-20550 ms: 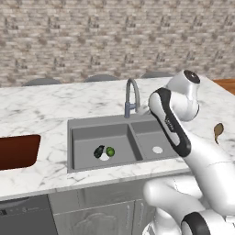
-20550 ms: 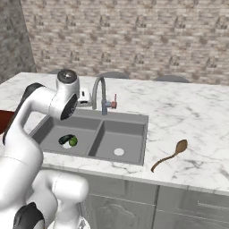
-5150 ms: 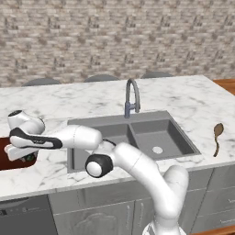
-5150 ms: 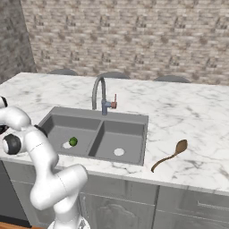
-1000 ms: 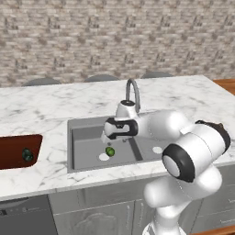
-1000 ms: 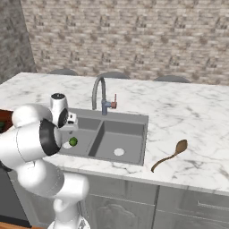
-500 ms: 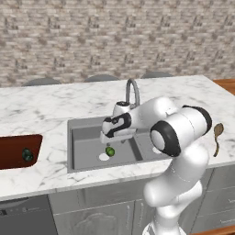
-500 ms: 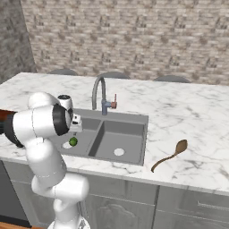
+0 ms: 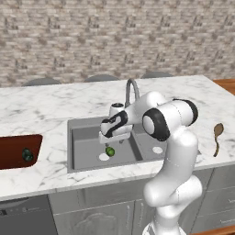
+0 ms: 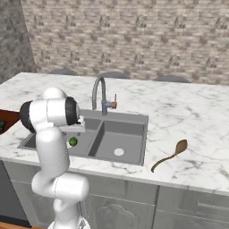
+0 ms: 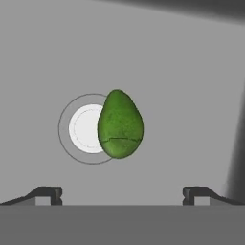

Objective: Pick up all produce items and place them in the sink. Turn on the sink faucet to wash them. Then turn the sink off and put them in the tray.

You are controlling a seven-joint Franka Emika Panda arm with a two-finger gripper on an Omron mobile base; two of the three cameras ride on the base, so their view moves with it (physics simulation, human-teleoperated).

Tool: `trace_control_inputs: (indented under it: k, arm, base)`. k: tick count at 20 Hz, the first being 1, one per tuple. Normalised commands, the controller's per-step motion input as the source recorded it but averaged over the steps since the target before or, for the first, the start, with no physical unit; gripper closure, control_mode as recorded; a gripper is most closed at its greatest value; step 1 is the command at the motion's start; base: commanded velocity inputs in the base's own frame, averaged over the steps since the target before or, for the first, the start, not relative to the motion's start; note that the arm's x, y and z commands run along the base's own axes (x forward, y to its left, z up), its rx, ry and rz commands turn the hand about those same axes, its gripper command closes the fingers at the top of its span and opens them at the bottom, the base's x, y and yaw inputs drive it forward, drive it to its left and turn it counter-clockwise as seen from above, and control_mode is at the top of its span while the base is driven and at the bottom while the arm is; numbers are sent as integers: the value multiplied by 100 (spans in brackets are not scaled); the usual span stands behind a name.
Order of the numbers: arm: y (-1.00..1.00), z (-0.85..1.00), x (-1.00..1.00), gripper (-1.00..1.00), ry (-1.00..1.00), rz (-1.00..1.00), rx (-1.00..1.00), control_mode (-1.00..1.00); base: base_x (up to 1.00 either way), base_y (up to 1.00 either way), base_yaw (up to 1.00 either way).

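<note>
A bright green produce item (image 9: 110,151) (image 10: 73,142) lies on the floor of the left basin of the grey sink (image 9: 73,126), next to the pale round drain (image 11: 83,128). In the hand view the green item (image 11: 120,124) looks egg-shaped and overlaps the drain. My gripper (image 9: 112,137) (image 11: 122,194) hangs open just above it, fingers apart with nothing between them. A dark blackish-green produce item (image 9: 27,155) rests in the reddish-brown tray (image 9: 11,142) on the counter at the far left. The gooseneck sink faucet (image 9: 131,89) (image 10: 99,91) stands behind the basins; no water shows.
A brown wooden spoon (image 9: 216,135) (image 10: 170,154) lies on the marble counter right of the sink. The right basin (image 10: 120,142) holds just its drain. A brick wall runs behind the counter. My own arm arches over the sink's middle divider.
The gripper has sunk a little lower over the green item in the left basin, and the arm's elbow has swung up. The produce has not moved.
</note>
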Motion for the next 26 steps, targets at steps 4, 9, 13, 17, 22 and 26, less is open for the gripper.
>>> trace_control_inputs:
  k: [4,9,13,17,22,26]
  arm:
    - [8,-32,41,-100,6,0,-5,-100]
    - [10,-26,30,-100,7,0,-3,-100]
    - [1,-22,4,-100,4,0,-1,-100]
    - [0,-22,0,-100,3,-1,0,-100]
    - [0,-21,-3,-100,1,-2,0,-100]
    - [0,-23,0,-100,1,-2,0,-100]
  base:
    - [0,0,0]
    - [0,0,0]
    - [0,0,0]
    - [0,0,0]
    - [0,0,0]
    - [0,0,0]
